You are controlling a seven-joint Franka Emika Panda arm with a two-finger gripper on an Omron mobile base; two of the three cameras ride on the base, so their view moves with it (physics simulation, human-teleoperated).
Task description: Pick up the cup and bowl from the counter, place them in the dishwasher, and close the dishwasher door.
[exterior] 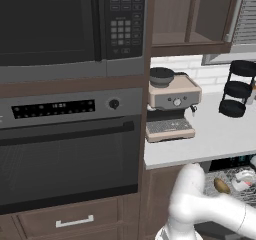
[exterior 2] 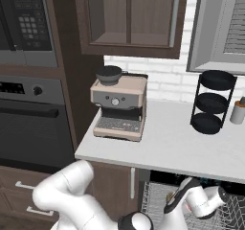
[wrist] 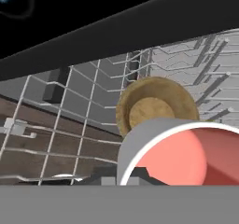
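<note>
Hand view puts the cup [wrist: 173, 158] right under your lens at 6 o'clock: a grey wall, a pale rim and a pinkish-red inside, its mouth turned toward the camera. Just beyond it, toward 12 o'clock, the bowl [wrist: 156, 107] lies tipped on the grey wire rack [wrist: 84, 106], its beige rim and brown hollow facing you. You cannot tell whether the two are touching. A dark slab crosses the frame from 9 o'clock up toward 1 o'clock.

In the right base view you will find the gripper [exterior 2: 217, 198] at 5 o'clock, low over the rack of the dishwasher [exterior 2: 158, 195], which sits open under the counter [exterior 2: 167, 147]. Its jaws are drawn fully together. The cup hides the fingertips, so you cannot tell whether they are pinching its wall.

On the counter, the coffee machine [exterior 2: 118, 107] stands at 9 o'clock from the slab's middle. The black three-tier stand [exterior 2: 211, 102] is at 2 o'clock, with a small pale bottle [exterior 2: 238, 111] just beside it at 3 o'clock.

In the left base view, the bowl shows as a brown spot at 4 o'clock in the rack, with a whitish shape beside it at 3 o'clock. The oven [exterior: 70, 149] fills 9 o'clock, with the microwave [exterior: 70, 24] above it at 11 o'clock.
</note>
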